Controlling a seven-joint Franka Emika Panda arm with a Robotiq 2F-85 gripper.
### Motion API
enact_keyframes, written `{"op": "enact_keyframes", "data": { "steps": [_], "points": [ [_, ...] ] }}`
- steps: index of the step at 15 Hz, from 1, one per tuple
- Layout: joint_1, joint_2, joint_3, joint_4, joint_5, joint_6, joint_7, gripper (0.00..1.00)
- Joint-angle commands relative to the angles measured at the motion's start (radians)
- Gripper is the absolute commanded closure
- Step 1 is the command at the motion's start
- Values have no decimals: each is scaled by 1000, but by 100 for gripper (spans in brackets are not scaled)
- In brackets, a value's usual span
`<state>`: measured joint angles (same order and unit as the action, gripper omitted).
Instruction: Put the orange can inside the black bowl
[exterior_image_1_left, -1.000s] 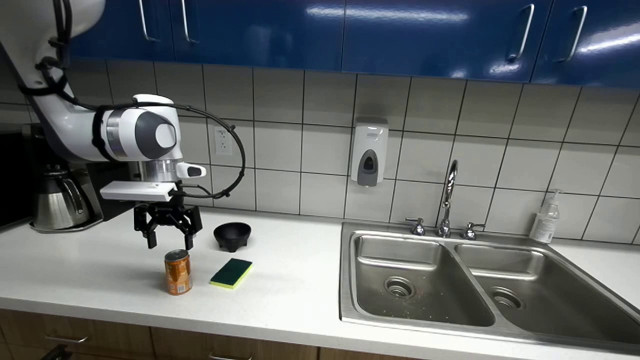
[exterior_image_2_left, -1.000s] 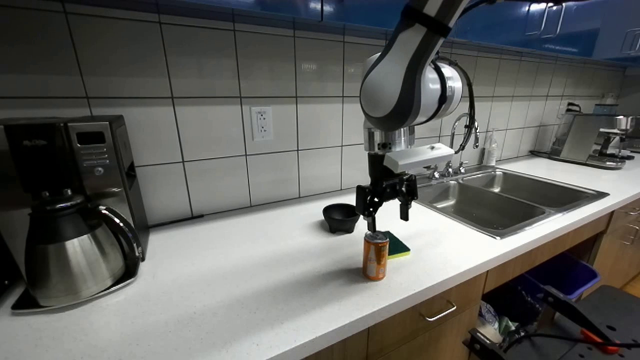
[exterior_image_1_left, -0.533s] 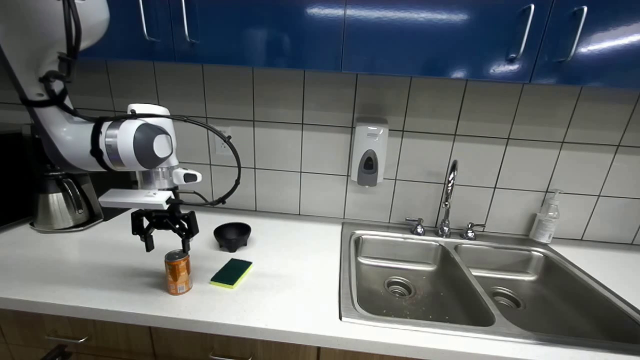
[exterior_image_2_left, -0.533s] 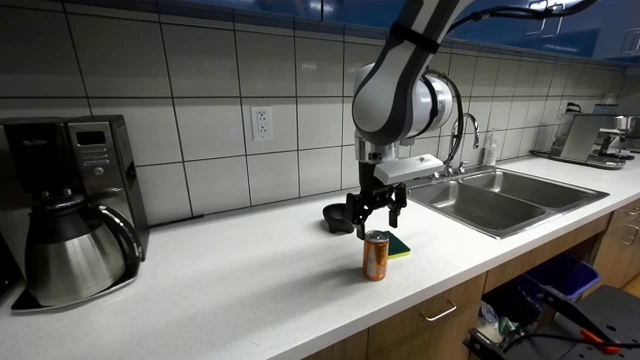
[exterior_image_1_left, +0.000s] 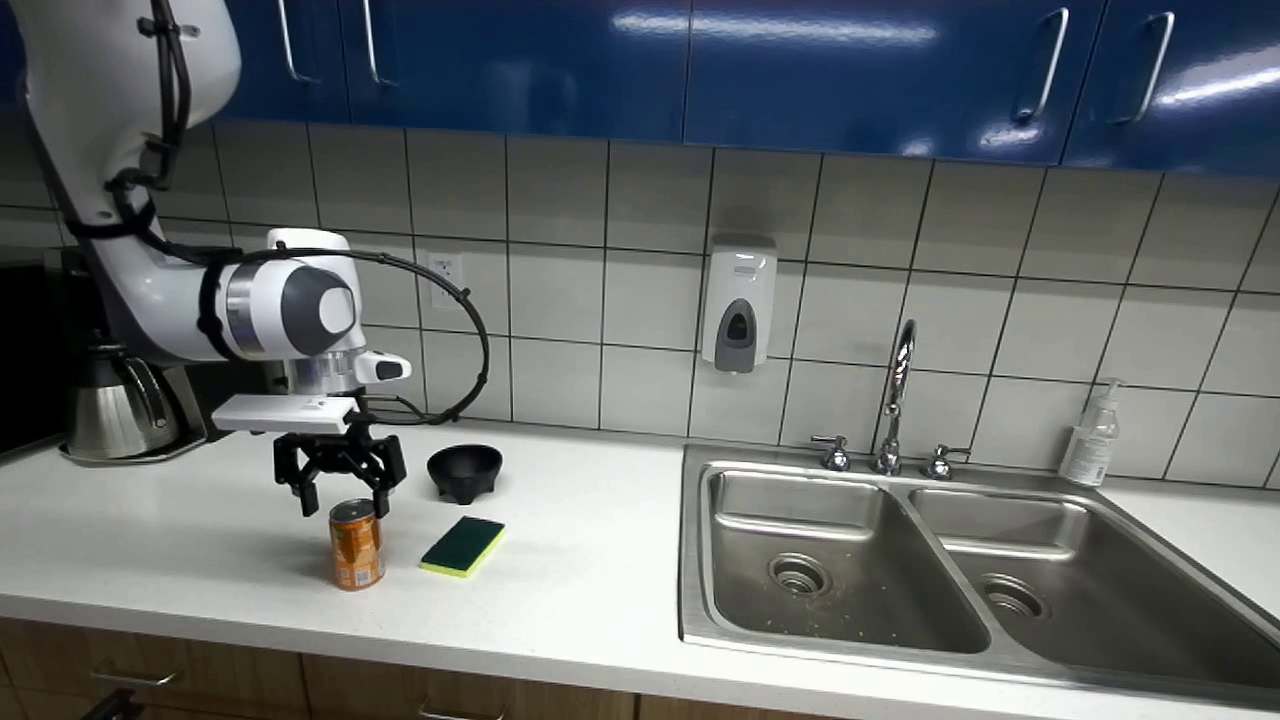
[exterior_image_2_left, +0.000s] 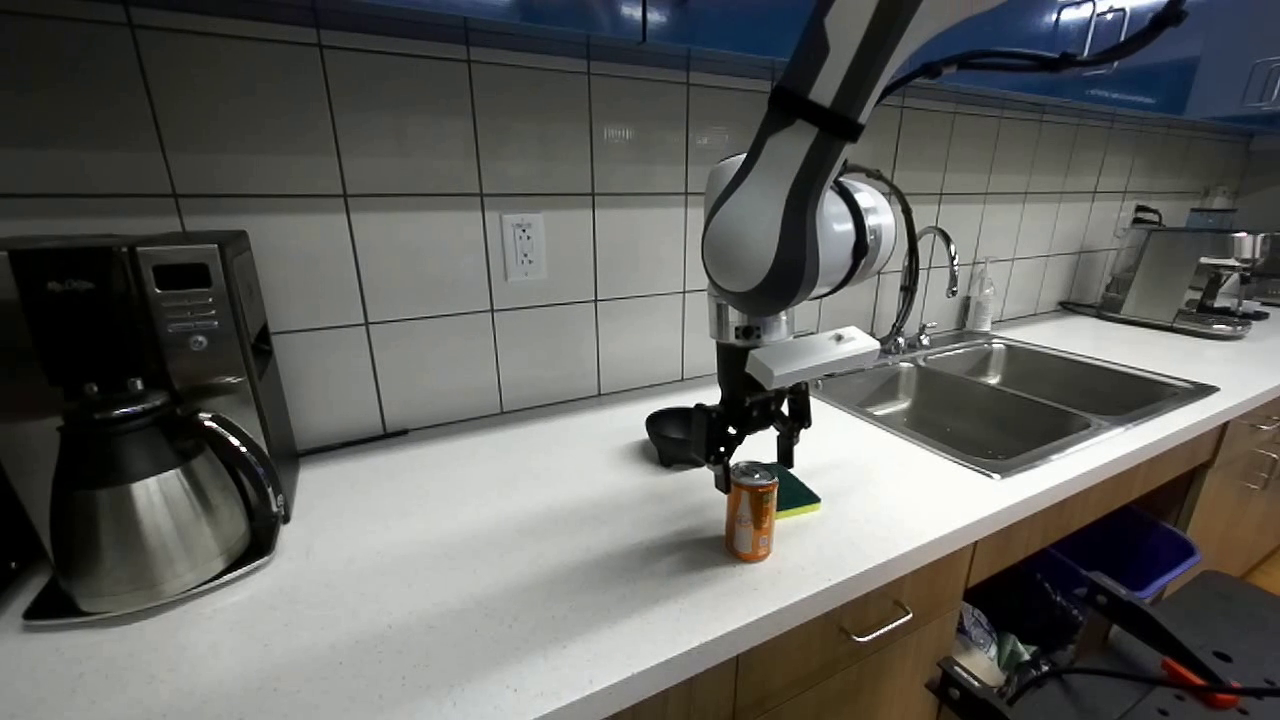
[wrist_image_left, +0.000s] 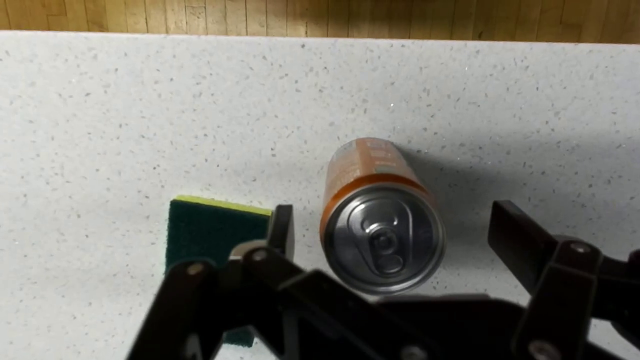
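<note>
The orange can (exterior_image_1_left: 357, 555) stands upright on the white counter and also shows in an exterior view (exterior_image_2_left: 750, 520). In the wrist view its silvery top (wrist_image_left: 384, 240) lies between my fingers. My gripper (exterior_image_1_left: 345, 505) is open and points down, its fingertips at about the height of the can's top. In the wrist view the gripper (wrist_image_left: 394, 227) has a gap on both sides of the can, wider on the right. The black bowl (exterior_image_1_left: 465, 470) stands behind the can, near the wall; it is partly hidden by my gripper in an exterior view (exterior_image_2_left: 668, 437). It is out of the wrist view.
A green and yellow sponge (exterior_image_1_left: 463, 546) lies beside the can, under the left finger in the wrist view (wrist_image_left: 215, 230). A coffee maker with a steel carafe (exterior_image_2_left: 150, 500) stands on the counter. A double sink (exterior_image_1_left: 840, 560) is set into the counter. The counter's front edge (wrist_image_left: 320, 38) is near the can.
My gripper has come down until its fingertips are about level with the can's top, with a small sideways shift. It stays open. The can, bowl and sponge have not moved.
</note>
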<state>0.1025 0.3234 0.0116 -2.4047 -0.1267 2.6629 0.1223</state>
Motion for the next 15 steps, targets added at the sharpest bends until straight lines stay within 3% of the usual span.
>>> {"op": "enact_keyframes", "data": {
  "steps": [1, 11, 15],
  "points": [
    [28, 39, -34, 27, -39, 15, 49, 0],
    [23, 33, -36, 14, -30, 5, 28, 0],
    [36, 26, -36, -17, -43, 96, 37, 0]
  ]
}}
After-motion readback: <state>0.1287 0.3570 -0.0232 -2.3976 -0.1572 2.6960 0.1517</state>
